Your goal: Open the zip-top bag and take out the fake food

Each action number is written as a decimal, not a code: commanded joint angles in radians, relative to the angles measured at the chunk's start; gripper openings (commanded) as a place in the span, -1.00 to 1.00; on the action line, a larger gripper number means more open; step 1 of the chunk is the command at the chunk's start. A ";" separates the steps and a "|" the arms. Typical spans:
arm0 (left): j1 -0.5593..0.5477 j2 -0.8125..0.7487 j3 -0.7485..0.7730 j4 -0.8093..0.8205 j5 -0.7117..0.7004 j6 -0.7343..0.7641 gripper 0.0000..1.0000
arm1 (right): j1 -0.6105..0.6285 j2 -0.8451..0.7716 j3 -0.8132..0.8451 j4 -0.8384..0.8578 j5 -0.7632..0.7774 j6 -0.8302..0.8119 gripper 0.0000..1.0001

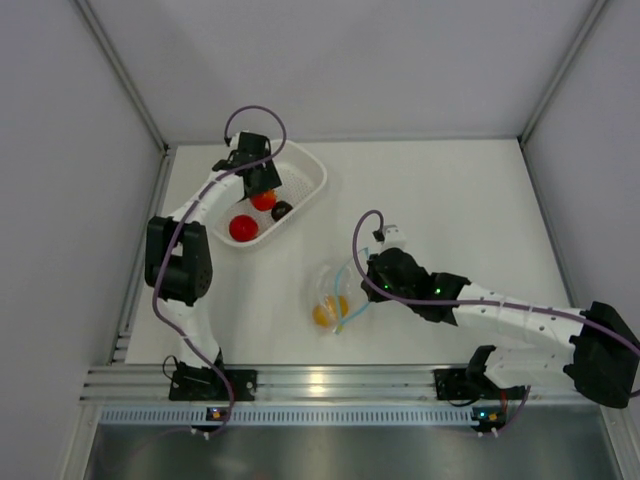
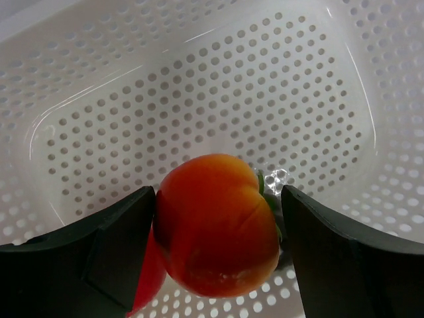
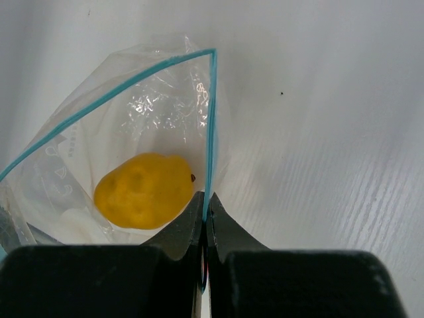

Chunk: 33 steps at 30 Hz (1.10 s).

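Observation:
The zip-top bag [image 1: 338, 285] lies open on the table with its light blue zip strip [image 3: 211, 119] raised. The yellow-orange piece [image 1: 326, 312] sits inside it, also clear in the right wrist view [image 3: 144, 191]. My right gripper [image 1: 368, 288] is shut on the bag's zip edge [image 3: 207, 199]. My left gripper [image 1: 260, 185] hangs in the white basket [image 1: 310, 172], jaws apart around the orange-red tomato [image 2: 215, 222]; the tomato touches the left finger, with a gap at the right finger [image 2: 344, 252]. The red ball [image 1: 243, 228] and the dark piece [image 1: 282, 210] lie in the basket.
The perforated basket [image 2: 199, 86] stands at the back left near the left wall. Grey enclosure walls rise on the left, back and right. An aluminium rail [image 1: 330, 382] runs along the near edge by the arm bases.

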 commanded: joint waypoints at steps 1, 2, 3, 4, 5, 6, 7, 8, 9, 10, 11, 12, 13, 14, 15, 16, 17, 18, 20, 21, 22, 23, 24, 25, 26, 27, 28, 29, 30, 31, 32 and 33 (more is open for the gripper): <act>0.015 0.029 0.072 -0.026 0.046 0.028 0.66 | -0.012 -0.015 0.046 0.043 -0.001 -0.013 -1.00; 0.015 0.027 0.074 -0.025 0.058 0.033 0.70 | -0.010 -0.017 0.046 0.041 -0.003 -0.016 -1.00; 0.015 0.021 0.071 -0.025 0.063 0.031 0.93 | -0.012 -0.015 0.046 0.041 -0.003 -0.018 -1.00; 0.015 0.003 0.069 -0.025 0.073 0.031 0.96 | -0.012 -0.014 0.044 0.040 -0.003 -0.018 -1.00; 0.015 -0.013 0.068 -0.025 0.080 0.027 0.97 | -0.012 -0.011 0.047 0.037 -0.001 -0.019 -1.00; 0.015 -0.026 0.065 -0.027 0.086 0.025 0.97 | -0.010 -0.004 0.047 0.034 -0.001 -0.019 -1.00; 0.015 -0.066 0.063 -0.027 0.104 0.023 0.97 | -0.012 -0.004 0.049 0.034 -0.003 -0.018 -1.00; 0.015 -0.086 0.063 -0.025 0.113 0.026 0.97 | -0.012 -0.003 0.050 0.035 -0.004 -0.015 -1.00; 0.013 -0.108 0.063 -0.027 0.124 0.028 0.97 | -0.012 0.000 0.050 0.035 -0.004 -0.015 -1.00; 0.010 -0.153 0.061 -0.027 0.132 0.031 0.97 | -0.012 0.002 0.055 0.034 -0.003 -0.013 -1.00; 0.009 -0.180 0.055 -0.025 0.159 0.036 0.96 | -0.010 0.003 0.059 0.031 0.001 -0.012 -1.00; 0.006 -0.238 0.046 -0.027 0.170 0.036 0.96 | -0.012 0.009 0.072 0.022 0.004 -0.013 -1.00; -0.008 -0.269 0.037 -0.027 0.178 0.039 0.95 | -0.012 0.014 0.078 0.012 0.004 -0.010 -1.00; -0.017 -0.301 0.013 -0.027 0.190 0.046 0.95 | -0.010 0.020 0.084 0.011 0.008 -0.009 -1.00; -0.031 -0.371 -0.004 -0.027 0.189 0.051 0.95 | -0.010 0.022 0.093 0.005 0.010 -0.007 -1.00; -0.064 -0.407 -0.021 -0.027 0.187 0.059 0.95 | -0.012 0.026 0.098 0.003 0.008 -0.006 -1.00; -0.083 -0.443 -0.056 -0.028 0.188 0.066 0.95 | -0.012 0.029 0.102 -0.003 0.011 -0.002 -1.00; -0.101 -0.521 -0.079 -0.031 0.192 0.066 0.94 | -0.010 0.038 0.115 -0.009 0.010 -0.001 -1.00; -0.161 -0.600 -0.144 -0.031 0.182 0.068 0.93 | -0.012 0.042 0.119 -0.017 0.002 0.001 -1.00; -0.186 -0.676 -0.164 -0.033 0.179 0.069 0.92 | -0.012 0.043 0.119 -0.015 0.001 0.004 -1.00; -0.245 -0.710 -0.184 -0.034 0.167 0.065 0.90 | -0.012 0.045 0.121 -0.014 -0.001 0.007 -1.00; -0.279 -0.744 -0.220 -0.034 0.153 0.060 0.86 | -0.012 0.045 0.124 -0.015 -0.003 0.007 -1.00; -0.362 -0.807 -0.238 -0.034 0.121 0.054 0.82 | -0.012 0.046 0.130 -0.020 0.002 0.005 -1.00; -0.406 -0.833 -0.256 -0.034 0.101 0.048 0.79 | -0.012 0.049 0.135 -0.024 0.002 0.005 -1.00; -0.449 -0.858 -0.293 -0.033 0.087 0.025 0.75 | -0.012 0.051 0.141 -0.035 0.007 0.005 -1.00; -0.494 -0.900 -0.313 -0.034 0.075 0.014 0.63 | -0.012 0.057 0.153 -0.043 0.008 0.005 -1.00; -0.579 -0.918 -0.331 -0.033 0.043 0.002 0.57 | -0.010 0.060 0.159 -0.052 0.010 0.007 -1.00; -0.621 -0.933 -0.374 -0.034 0.005 -0.031 0.52 | -0.012 0.065 0.167 -0.069 0.019 0.007 -1.00; -0.725 -0.954 -0.394 -0.034 -0.043 -0.044 0.47 | -0.012 0.068 0.182 -0.080 0.028 0.013 -1.00; -0.787 -0.964 -0.414 -0.037 -0.172 -0.076 0.46 | -0.010 0.071 0.188 -0.093 0.031 0.016 -1.00; -0.845 -0.967 -0.452 -0.036 -0.227 -0.095 0.43 | -0.012 0.071 0.194 -0.098 0.033 0.017 -1.00; -0.903 -0.967 -0.466 -0.036 -0.267 -0.114 0.41 | -0.010 0.071 0.204 -0.112 0.033 0.019 -1.00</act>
